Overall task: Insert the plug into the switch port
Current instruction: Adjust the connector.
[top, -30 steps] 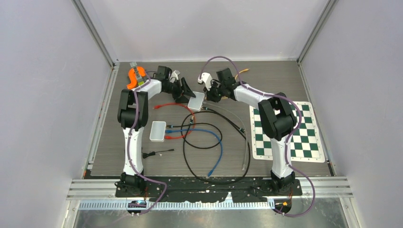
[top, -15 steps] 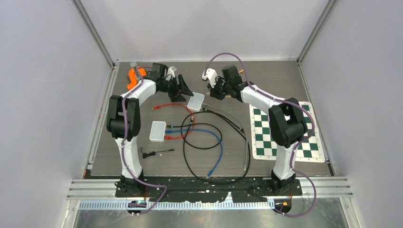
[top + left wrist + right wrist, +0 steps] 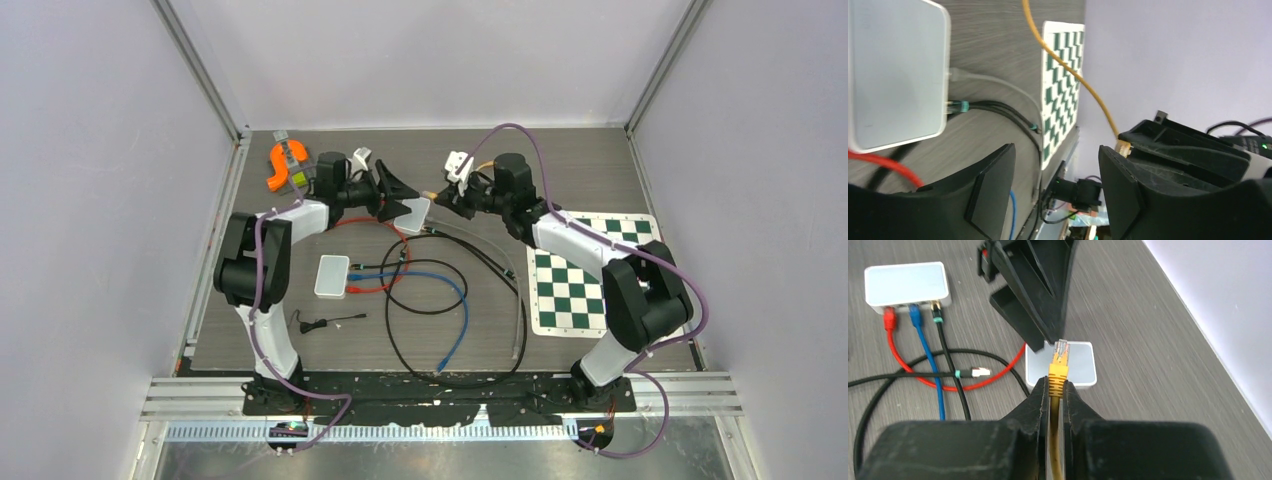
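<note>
Right wrist view: the right gripper (image 3: 1057,386) is clenched on the yellow plug (image 3: 1059,360), pinching its boot. The clear tip projects past the fingertips toward 12 o'clock. The white switch (image 3: 1080,367) lies well below the raised tip, behind it in view; the plug is not inserted. Left wrist view: the left gripper (image 3: 1053,172) stands released, jaws apart, nothing between them. The switch lies at its 10 o'clock; contact cannot be told. Top view: the switch sits between both grippers.
</note>
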Controlling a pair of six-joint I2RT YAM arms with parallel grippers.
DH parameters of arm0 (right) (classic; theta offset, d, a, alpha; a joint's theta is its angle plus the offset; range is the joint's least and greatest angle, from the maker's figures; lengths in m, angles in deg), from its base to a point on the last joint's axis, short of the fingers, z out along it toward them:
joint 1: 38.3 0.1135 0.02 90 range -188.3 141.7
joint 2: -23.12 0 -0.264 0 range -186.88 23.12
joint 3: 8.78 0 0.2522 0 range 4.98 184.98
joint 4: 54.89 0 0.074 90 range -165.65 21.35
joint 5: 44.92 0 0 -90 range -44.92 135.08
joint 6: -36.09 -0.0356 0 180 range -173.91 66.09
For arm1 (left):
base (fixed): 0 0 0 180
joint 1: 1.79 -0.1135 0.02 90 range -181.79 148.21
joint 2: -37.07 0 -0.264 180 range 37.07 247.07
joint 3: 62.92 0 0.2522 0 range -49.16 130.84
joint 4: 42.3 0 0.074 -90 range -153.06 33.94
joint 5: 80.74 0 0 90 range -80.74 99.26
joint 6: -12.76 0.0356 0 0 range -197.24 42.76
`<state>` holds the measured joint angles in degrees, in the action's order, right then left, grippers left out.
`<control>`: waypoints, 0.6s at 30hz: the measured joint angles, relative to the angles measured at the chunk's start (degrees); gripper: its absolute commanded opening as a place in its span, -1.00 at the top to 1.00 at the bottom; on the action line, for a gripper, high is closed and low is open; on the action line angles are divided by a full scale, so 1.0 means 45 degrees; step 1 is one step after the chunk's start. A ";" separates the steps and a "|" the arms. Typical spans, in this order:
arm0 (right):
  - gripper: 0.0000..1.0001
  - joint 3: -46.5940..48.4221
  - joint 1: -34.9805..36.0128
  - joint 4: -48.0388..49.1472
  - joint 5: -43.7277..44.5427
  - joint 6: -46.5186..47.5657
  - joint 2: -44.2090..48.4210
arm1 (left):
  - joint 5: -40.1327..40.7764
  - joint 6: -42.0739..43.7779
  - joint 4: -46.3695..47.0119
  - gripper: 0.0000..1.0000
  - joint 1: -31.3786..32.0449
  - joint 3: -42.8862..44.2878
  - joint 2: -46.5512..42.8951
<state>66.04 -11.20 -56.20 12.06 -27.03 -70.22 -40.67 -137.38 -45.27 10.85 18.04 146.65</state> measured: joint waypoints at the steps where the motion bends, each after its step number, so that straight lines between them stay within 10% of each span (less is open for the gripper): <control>1: 0.90 -0.0005 0.0068 0.0277 -0.0160 -0.0083 0.0024 | -0.0097 -0.0583 0.0855 -0.28 0.0083 -0.0248 0.0000; 18: 0.90 0.0000 0.0408 0.1292 -0.0869 -0.0699 -0.0121 | -0.0476 -0.5911 0.9253 -0.17 0.0418 -0.1647 0.0495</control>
<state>66.04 -9.37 -50.39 8.15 -30.18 -70.77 -42.82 -163.98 -3.64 12.73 10.63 148.88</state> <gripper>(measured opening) 0.127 0.629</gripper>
